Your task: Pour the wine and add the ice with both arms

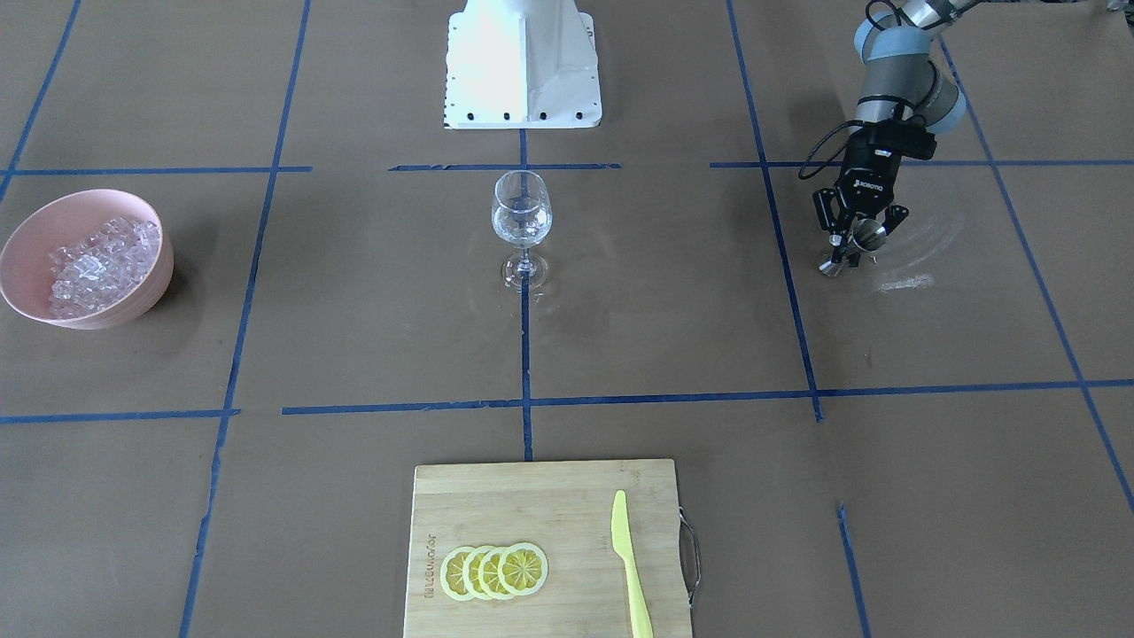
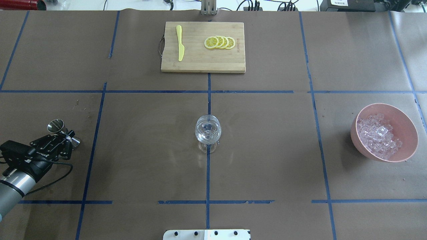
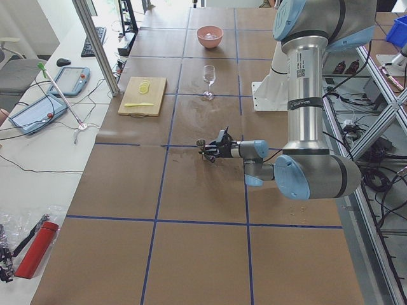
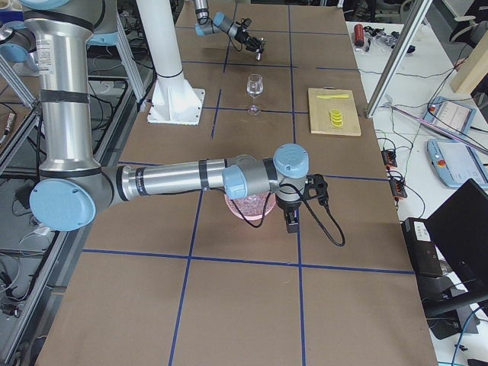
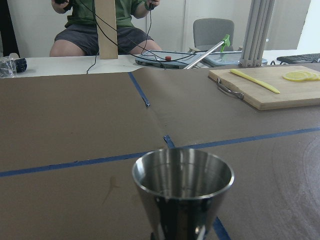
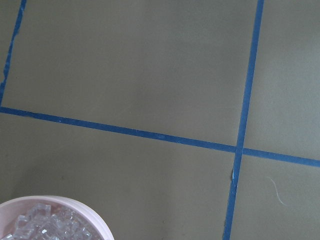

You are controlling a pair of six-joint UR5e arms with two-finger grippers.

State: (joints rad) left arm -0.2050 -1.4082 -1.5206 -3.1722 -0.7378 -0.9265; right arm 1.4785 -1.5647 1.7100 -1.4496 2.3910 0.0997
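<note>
A clear wine glass (image 1: 522, 217) (image 2: 207, 130) stands upright at the table's middle. My left gripper (image 2: 69, 138) (image 1: 852, 248) is low over the table at my left and is shut on the waist of a steel jigger (image 2: 56, 125) (image 1: 870, 235). The jigger's open cup shows low in the left wrist view (image 5: 182, 185). A pink bowl (image 2: 407, 133) (image 1: 155, 283) at my right holds a heap of clear ice (image 2: 377, 136) (image 1: 97, 261) (image 6: 45, 225). My right gripper (image 4: 290, 226) shows only in the exterior right view, beside the bowl (image 4: 248, 207). I cannot tell whether it is open or shut.
A wooden cutting board (image 2: 200, 63) (image 1: 532, 496) at the far edge carries lemon slices (image 2: 220, 42) and a yellow knife (image 2: 180, 46). The white pedestal (image 1: 523, 62) stands behind the glass. An operator (image 5: 100, 25) sits beyond the table.
</note>
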